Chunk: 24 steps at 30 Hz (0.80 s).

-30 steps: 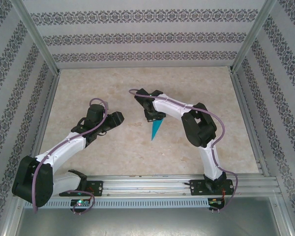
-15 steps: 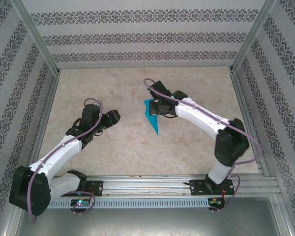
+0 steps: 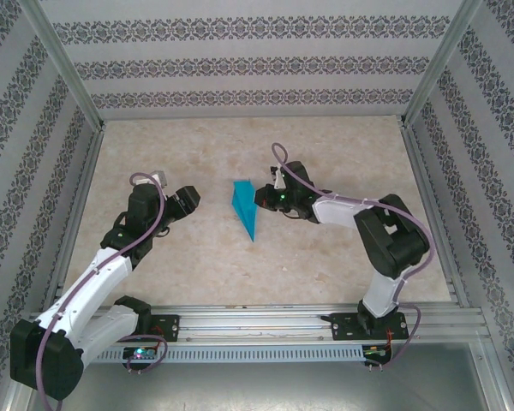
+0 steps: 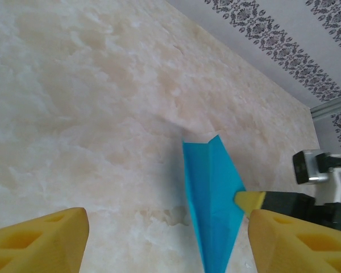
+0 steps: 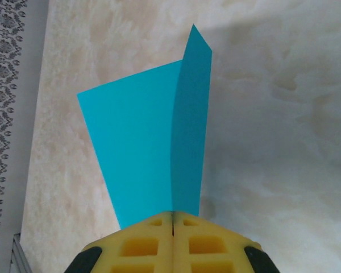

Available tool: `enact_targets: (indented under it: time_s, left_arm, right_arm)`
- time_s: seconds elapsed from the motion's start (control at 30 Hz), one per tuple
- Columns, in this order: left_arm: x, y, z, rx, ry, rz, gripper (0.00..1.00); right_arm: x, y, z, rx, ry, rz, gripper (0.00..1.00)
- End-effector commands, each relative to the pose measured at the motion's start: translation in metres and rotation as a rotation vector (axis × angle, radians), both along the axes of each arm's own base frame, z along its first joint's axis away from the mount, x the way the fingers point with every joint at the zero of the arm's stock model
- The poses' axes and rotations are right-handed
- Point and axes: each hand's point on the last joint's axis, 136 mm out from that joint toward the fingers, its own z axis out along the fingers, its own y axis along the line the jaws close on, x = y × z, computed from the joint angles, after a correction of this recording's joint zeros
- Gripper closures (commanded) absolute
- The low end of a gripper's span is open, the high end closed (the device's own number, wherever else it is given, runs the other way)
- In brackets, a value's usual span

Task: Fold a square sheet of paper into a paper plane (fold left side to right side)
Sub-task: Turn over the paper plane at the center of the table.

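Right gripper (image 3: pixel 259 199): jaws pressed fully together on one edge of the paper plane (image 5: pixel 145 133). The plane is a teal folded dart with one flap standing up from its centre crease, held over the middle of the table between the two arms; whether its tip touches the surface cannot be told

Left gripper (image 4: pixel 165 230): jaws wide apart, nothing between them, near the plane on its left side, not touching it

Risks: thin paper pinched at a narrow margin may slip or tear under any pull; the raised flap may spring open and soften the crease; the open fingers may crumple the plane if they close off the fold line

Surface: table (image 3: pixel 154 257), pale beige, marbled, matte

Room: walls (image 3: pixel 257 64) white with grey patterned stripes; metal rail (image 3: pixel 265 321) at the near edge
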Motion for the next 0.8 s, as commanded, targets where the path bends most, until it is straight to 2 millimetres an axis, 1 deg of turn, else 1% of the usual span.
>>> enact_targets:
  time_s: [0.0,0.07,0.17,0.27,0.67,0.77]
  left_arm:
    - [-0.004,0.006,-0.008,0.026,0.026,0.002,0.26]
    - [-0.005,0.005,-0.009,0.025,0.03,0.0,0.26]
    - [-0.004,0.005,-0.009,0.021,0.029,-0.002,0.26]
    - [-0.003,0.004,-0.011,0.017,0.036,-0.005,0.26]
    - [0.002,-0.003,-0.02,-0.001,0.063,-0.028,0.26]
    - [0.003,-0.004,-0.023,-0.001,0.07,-0.028,0.26]
  right_arm:
    - [0.018,0.0,0.002,0.112,-0.057,-0.032,1.0]
    - [0.019,-0.007,-0.013,0.091,-0.037,-0.052,1.0]
    - [0.015,-0.017,-0.026,0.048,-0.021,-0.068,1.0]
    - [0.013,-0.025,-0.027,0.037,-0.023,-0.08,1.0]
    - [0.007,-0.034,-0.014,-0.012,-0.058,-0.07,1.0]
    - [0.006,-0.035,-0.014,-0.035,-0.051,-0.063,0.94]
